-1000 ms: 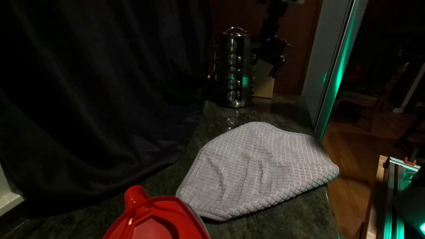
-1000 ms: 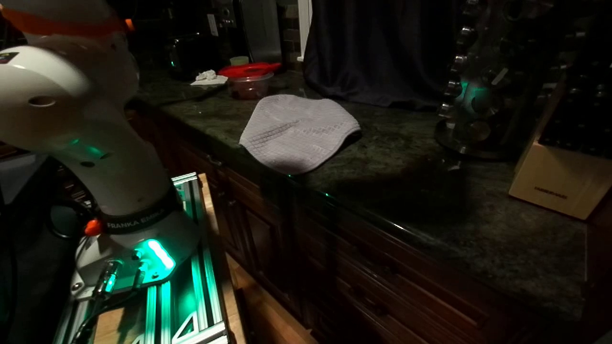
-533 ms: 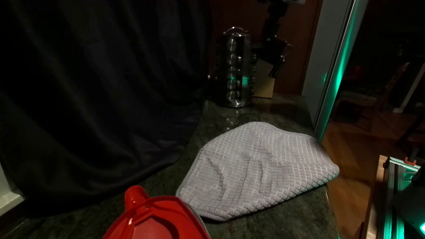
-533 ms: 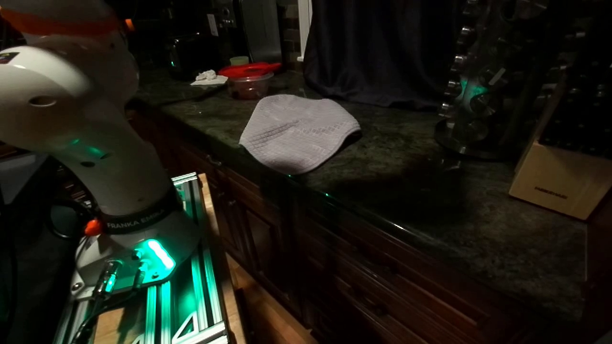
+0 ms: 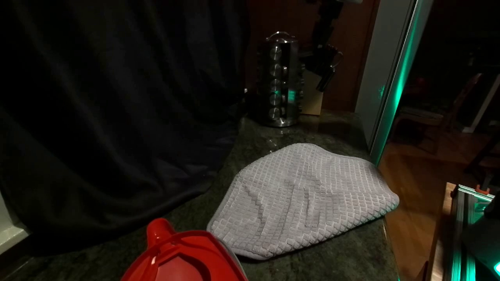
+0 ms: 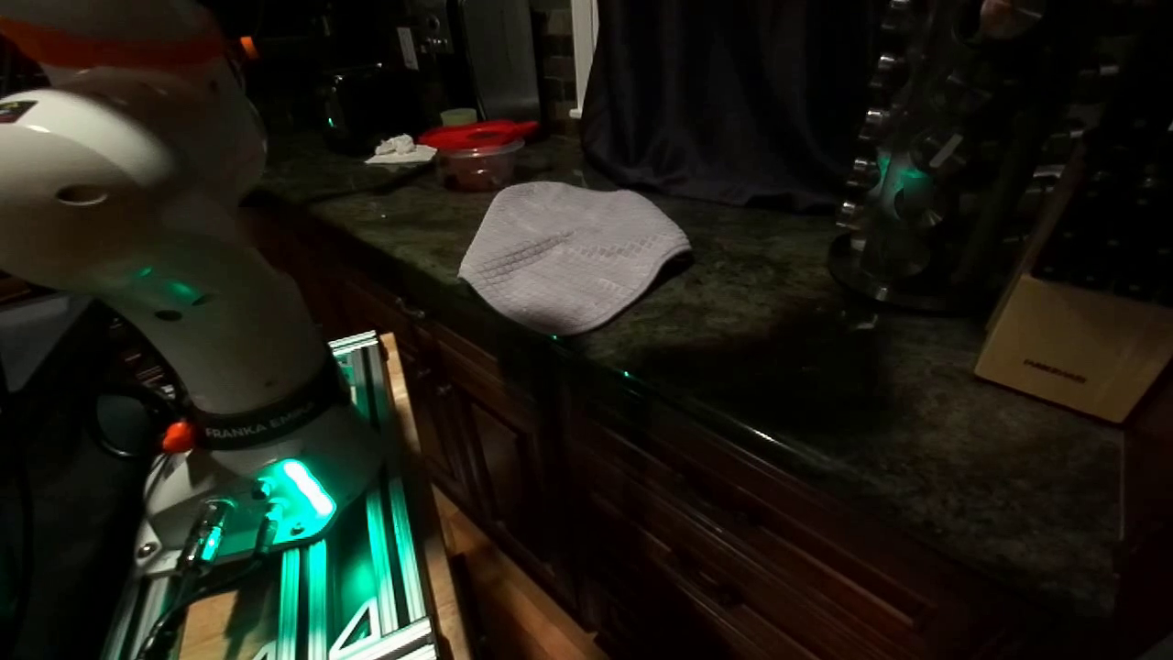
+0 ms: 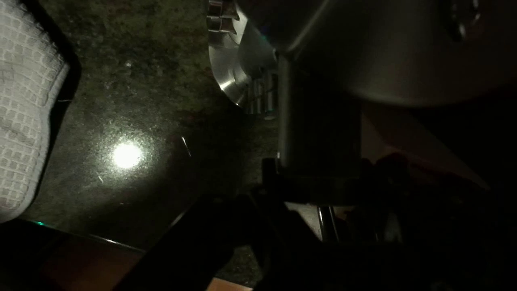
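Dim light falls on your dark, shiny stone counter [image 5: 336,134]. In an exterior view, a red lid [image 5: 183,253] is closest, at the bottom of the frame. Just behind it, a bumpy gray cloth [image 5: 300,199] lies rumpled across the middle. Farther back, your tall, shiny spice rack [image 5: 279,82] stands upright near the top middle, with a tan knife block [image 5: 311,97] behind it. Your dark claw [image 7: 317,186], low in the wrist view, is right by the rack. It's too dark to tell how far it's open or whether it's holding anything.
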